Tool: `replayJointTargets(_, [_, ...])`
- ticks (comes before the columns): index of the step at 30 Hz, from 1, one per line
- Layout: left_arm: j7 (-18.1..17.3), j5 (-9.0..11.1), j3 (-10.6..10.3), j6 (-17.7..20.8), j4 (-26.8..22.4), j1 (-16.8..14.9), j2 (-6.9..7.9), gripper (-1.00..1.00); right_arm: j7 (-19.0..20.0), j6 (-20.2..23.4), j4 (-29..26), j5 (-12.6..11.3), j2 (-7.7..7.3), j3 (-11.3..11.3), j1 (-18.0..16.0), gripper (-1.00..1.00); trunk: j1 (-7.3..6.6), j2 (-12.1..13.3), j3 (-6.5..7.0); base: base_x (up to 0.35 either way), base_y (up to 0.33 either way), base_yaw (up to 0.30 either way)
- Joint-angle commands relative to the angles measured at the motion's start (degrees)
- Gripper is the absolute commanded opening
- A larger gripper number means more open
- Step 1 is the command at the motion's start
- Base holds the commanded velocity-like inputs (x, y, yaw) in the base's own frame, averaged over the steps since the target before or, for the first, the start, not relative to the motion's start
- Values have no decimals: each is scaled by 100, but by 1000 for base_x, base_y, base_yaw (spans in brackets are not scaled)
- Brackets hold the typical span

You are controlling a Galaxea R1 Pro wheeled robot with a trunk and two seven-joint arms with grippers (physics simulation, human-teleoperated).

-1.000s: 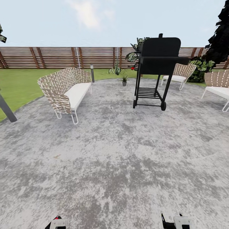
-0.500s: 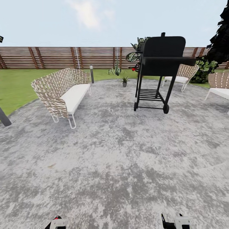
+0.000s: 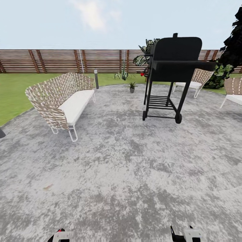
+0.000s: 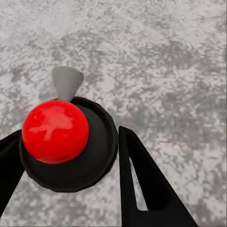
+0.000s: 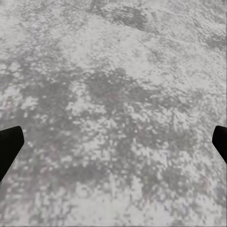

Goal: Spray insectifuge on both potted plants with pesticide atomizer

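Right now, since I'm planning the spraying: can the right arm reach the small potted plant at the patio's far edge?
Probably not. The small potted plant sits far across the patio, left of the grill; the right tool hangs by the robot. Only distance stands between.

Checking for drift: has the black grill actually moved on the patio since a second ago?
No. The grill keeps its place against the fence and small potted plant; the camera advanced.

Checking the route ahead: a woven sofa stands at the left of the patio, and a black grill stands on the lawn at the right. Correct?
Not quite. The black grill stands on the grey patio, not on the lawn, as the head view shows. The woven sofa is at the left as you say.
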Motion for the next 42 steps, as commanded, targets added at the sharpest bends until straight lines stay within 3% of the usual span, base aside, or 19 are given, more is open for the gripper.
replayJointTargets(1, [-13,60,-41,-20,4,-3,3,-100,-26,-14,3,61,1,-38,-3,100,2,-2,-5,340,0,0])
replayJointTargets(42, [-12,60,-41,-17,4,-3,7,-100,-26,-14,3,61,1,-38,-3,100,2,-2,-5,340,11,0])
